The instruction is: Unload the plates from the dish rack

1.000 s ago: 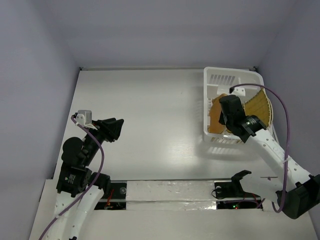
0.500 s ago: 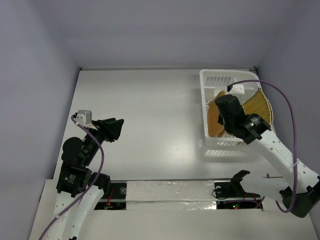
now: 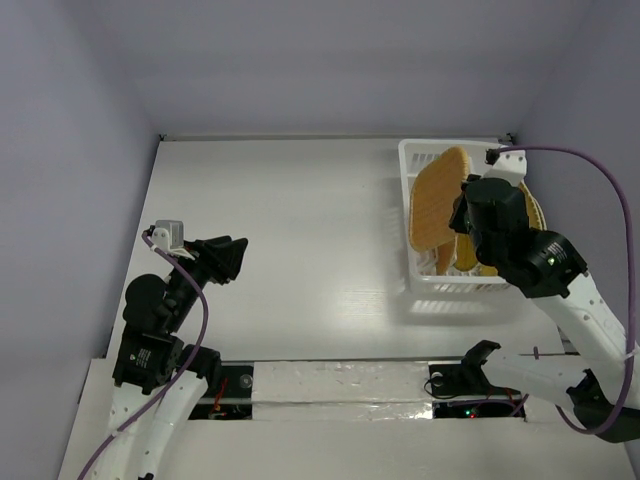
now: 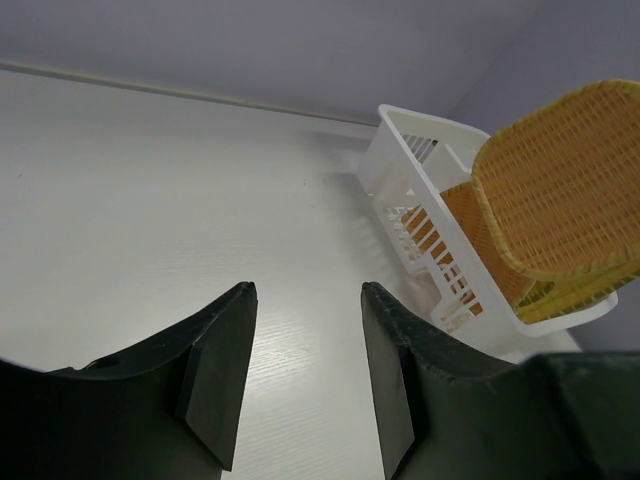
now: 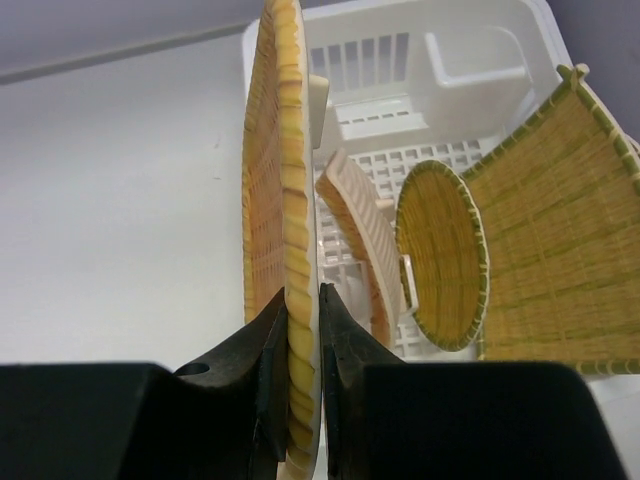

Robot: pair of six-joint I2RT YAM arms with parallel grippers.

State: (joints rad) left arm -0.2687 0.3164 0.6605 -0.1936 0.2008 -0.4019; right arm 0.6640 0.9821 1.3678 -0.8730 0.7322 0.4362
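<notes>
One plate (image 5: 283, 200) clamped in right gripper (image 5: 300, 305) over dish rack (image 5: 470, 75), left gripper (image 4: 305, 300) jaws apart

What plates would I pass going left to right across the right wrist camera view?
edge-on plate gripped by the right end effector → pale woven plate → small round plate → fan-shaped plate

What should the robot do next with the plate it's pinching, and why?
Probably swing the plate left, out over the table. The right hand pinches its rim, it stands on edge above the left wall of the rack, and other plates wait inside.
</notes>
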